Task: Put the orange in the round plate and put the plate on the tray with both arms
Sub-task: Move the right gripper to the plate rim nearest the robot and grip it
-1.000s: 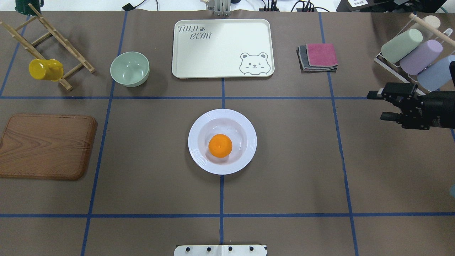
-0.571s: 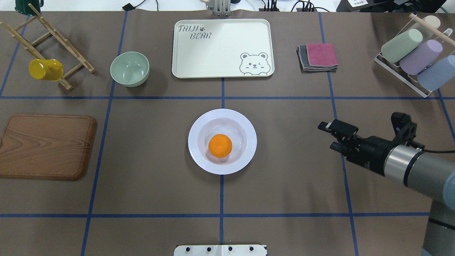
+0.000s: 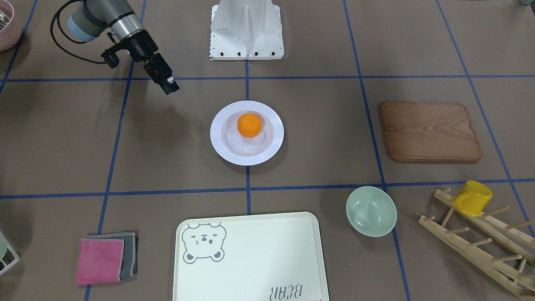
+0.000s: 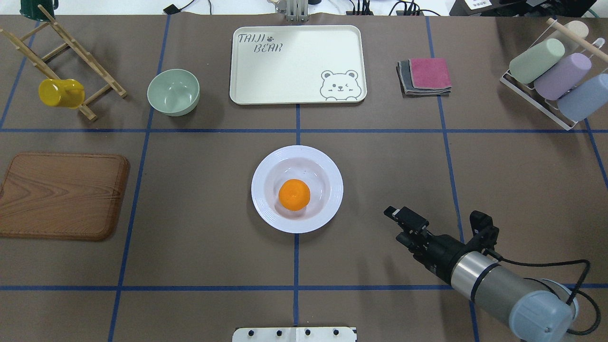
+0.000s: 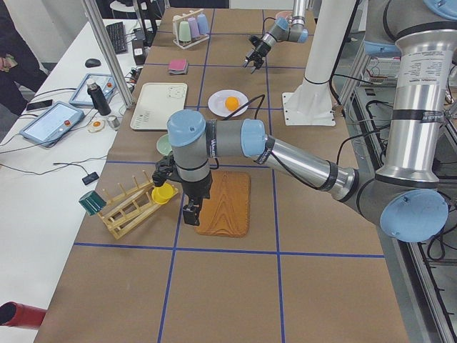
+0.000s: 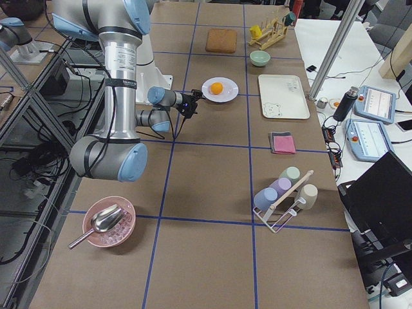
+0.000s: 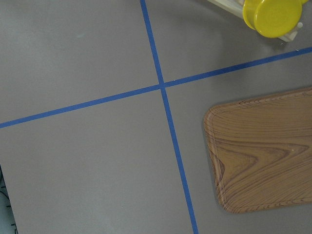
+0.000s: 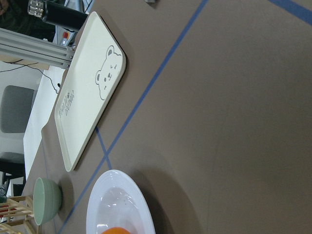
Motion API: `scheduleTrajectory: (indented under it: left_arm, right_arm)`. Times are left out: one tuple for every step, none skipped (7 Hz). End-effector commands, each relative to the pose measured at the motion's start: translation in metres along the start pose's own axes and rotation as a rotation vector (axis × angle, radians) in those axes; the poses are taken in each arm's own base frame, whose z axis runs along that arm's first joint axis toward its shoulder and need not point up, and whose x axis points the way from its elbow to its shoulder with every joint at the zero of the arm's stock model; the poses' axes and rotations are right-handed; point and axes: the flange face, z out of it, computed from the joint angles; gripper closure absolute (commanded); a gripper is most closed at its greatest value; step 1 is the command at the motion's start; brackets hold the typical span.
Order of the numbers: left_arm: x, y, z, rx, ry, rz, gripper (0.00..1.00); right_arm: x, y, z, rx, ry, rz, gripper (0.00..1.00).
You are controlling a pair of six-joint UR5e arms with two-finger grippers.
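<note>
1. right gripper (image 4: 395, 223): jaws apart, nothing between them. It hangs above the table, right of the round plate (image 4: 259, 171) and a little nearer the robot, with its tips aimed toward the plate. No contact.
2. left gripper (image 5: 190, 216): visible only in the left side view, pointing down from high above the wooden board (image 4: 61, 194) and the yellow mug (image 4: 61, 92). Can't tell whether it is open or closed. Its wrist view shows only a board corner, the mug bottom and table.
3. orange (image 4: 294, 194): sits in the plate's well, slightly off-centre toward the near side.
4. Plate is flat on the table at mid-table, on the centre tape line.
5. tray (image 4: 294, 66): far centre, straight beyond the plate and well apart from it. Nothing is on it.
6. Far left: green bowl (image 4: 173, 92) just left of the tray. The mug hangs on a wooden rack (image 4: 71, 45); the board is near left.
7. Far right: folded cloths (image 4: 425, 76) right of the tray, then a wire rack of pastel cups (image 4: 551, 71) at the table edge.
</note>
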Motion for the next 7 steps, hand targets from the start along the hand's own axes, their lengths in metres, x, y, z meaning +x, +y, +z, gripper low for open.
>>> scheduleTrajectory:
  left_arm:
    - [0.001, 0.004, 0.002, 0.003, 0.020, -0.004, 0.01]
    - [0.001, 0.004, 0.003, 0.002, 0.021, -0.005, 0.01]
    - [0.001, 0.005, 0.003, 0.000, 0.022, -0.007, 0.01]
    - [0.001, 0.004, 0.004, -0.001, 0.022, -0.006, 0.01]
    - [0.001, 0.004, 0.004, -0.001, 0.022, -0.006, 0.01]
    - [0.001, 0.004, 0.004, -0.001, 0.022, -0.006, 0.01]
    - [0.001, 0.004, 0.004, -0.002, 0.022, -0.008, 0.01]
  right_arm:
    - [0.006, 0.020, 0.030, 0.005, 0.001, 0.009, 0.05]
    - [0.006, 0.032, 0.043, 0.013, 0.017, -0.003, 0.06]
    - [-0.011, 0.049, 0.055, 0.022, 0.022, -0.008, 0.11]
    - [-0.018, 0.059, 0.061, 0.028, 0.029, -0.012, 0.20]
    - [-0.018, 0.059, 0.061, 0.030, 0.031, -0.014, 0.21]
    - [-0.021, 0.060, 0.063, 0.030, 0.028, -0.012, 0.25]
    - [-0.027, 0.068, 0.069, 0.038, 0.037, -0.019, 0.31]
